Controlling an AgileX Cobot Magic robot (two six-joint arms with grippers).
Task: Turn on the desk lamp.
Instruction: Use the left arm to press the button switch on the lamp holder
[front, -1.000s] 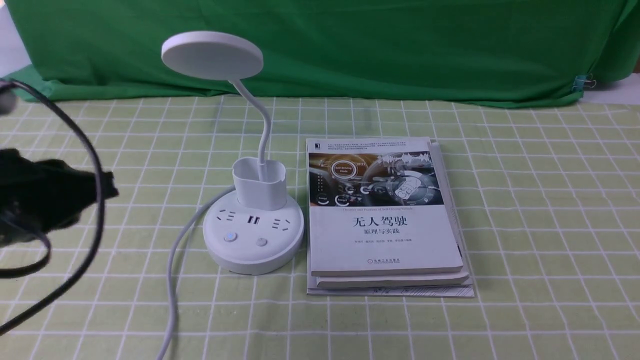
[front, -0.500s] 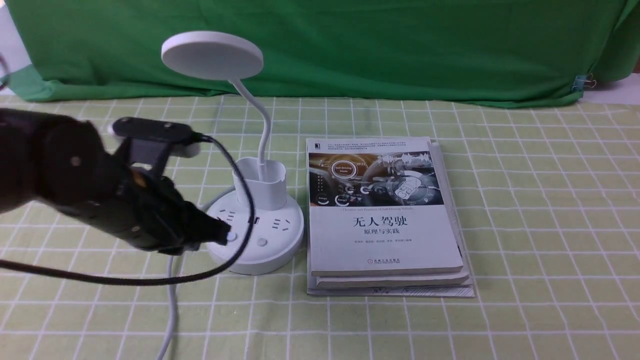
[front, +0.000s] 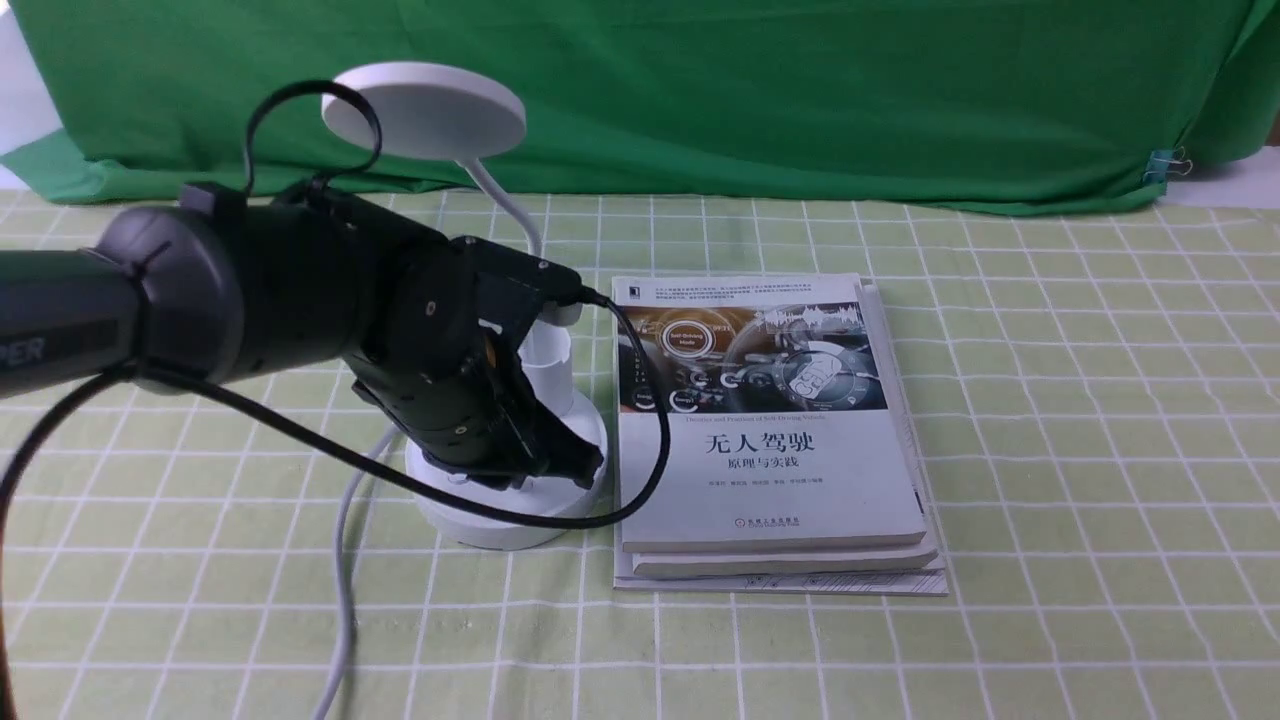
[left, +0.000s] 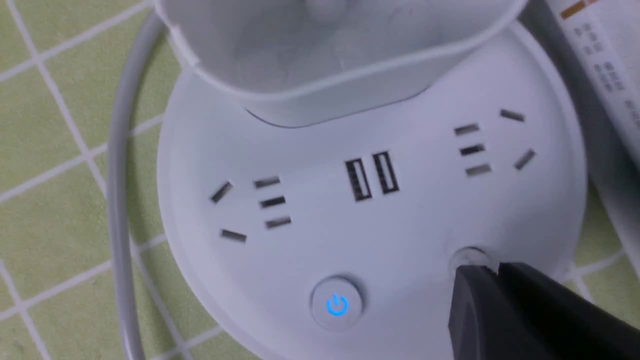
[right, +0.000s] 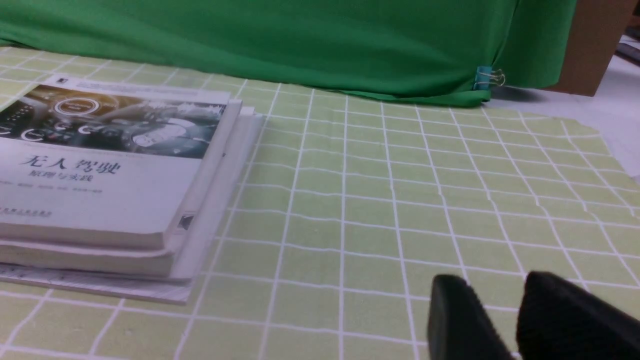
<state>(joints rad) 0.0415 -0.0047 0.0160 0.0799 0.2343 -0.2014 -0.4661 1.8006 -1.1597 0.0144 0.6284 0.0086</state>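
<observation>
Left gripper (left: 497, 267) now over desk lamp (front: 425, 108) base; one second ago far from it. Fingers clenched together, empty, tips at plain button (left: 467, 256); blue-lit power button (left: 336, 304) beside them. We judge press beginning; head not lit.

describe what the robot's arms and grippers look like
The left arm is a thick, rounded dark grey tube ending in a black wrist block, with white lettering cut off at the frame edge and a black cable looping off it. The left gripper ends in black wedge-shaped fingers. The right gripper shows two matte black tapered fingers; the right arm itself is out of view.
</observation>
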